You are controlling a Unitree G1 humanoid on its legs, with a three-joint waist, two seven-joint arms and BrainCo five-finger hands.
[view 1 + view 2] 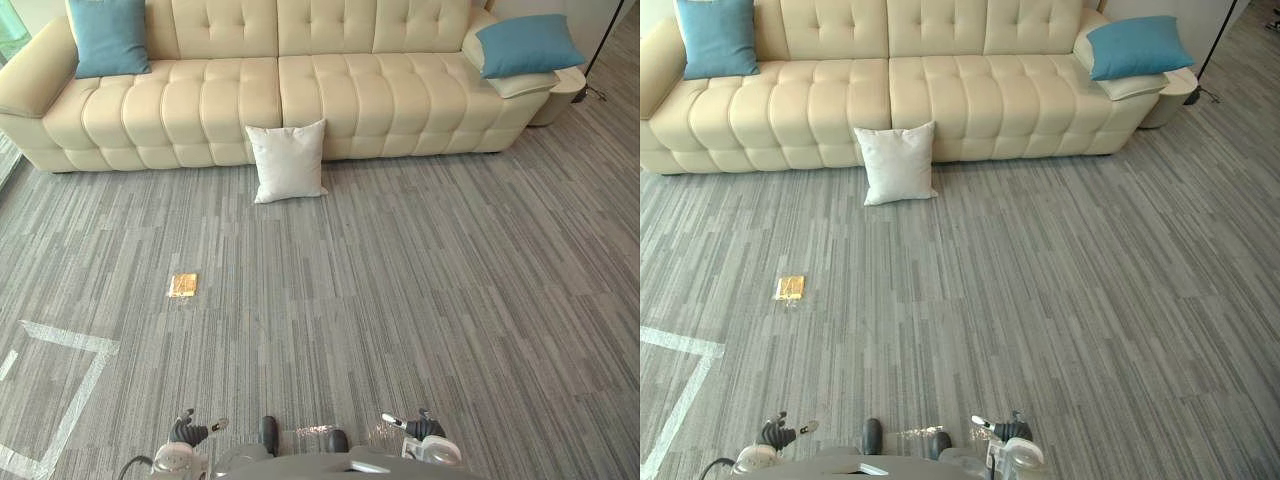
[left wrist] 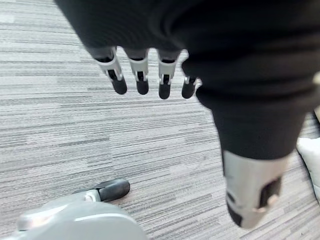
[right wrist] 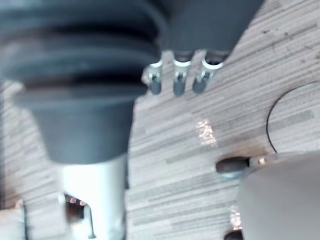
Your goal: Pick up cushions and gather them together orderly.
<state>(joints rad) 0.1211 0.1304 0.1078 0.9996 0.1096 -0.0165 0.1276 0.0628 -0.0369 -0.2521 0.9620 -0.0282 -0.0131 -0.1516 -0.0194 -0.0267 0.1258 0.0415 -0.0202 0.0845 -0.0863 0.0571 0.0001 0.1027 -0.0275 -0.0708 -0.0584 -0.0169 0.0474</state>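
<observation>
None gathered yet: left hand (image 2: 141,80) and right hand (image 3: 180,82) hang slack and empty, so we should next walk to the white cushion (image 1: 288,160) against the cream sofa (image 1: 330,95).

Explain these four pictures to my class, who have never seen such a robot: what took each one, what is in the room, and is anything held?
This is a walking, human-shaped robot. Two pictures come from the twin cameras in its head, looking down at the grey carpet. The other two come from a camera on each wrist, looking along that hand. The left hand and the right hand hang over the carpet with straight fingers, holding nothing. Ahead stands a cream sofa. The left blue cushion leans at one end of it, and the right blue cushion lies at the other. A white cushion stands on the carpet, propped against the sofa's front. A small golden object lies on the carpet; I cannot tell what it is.
</observation>
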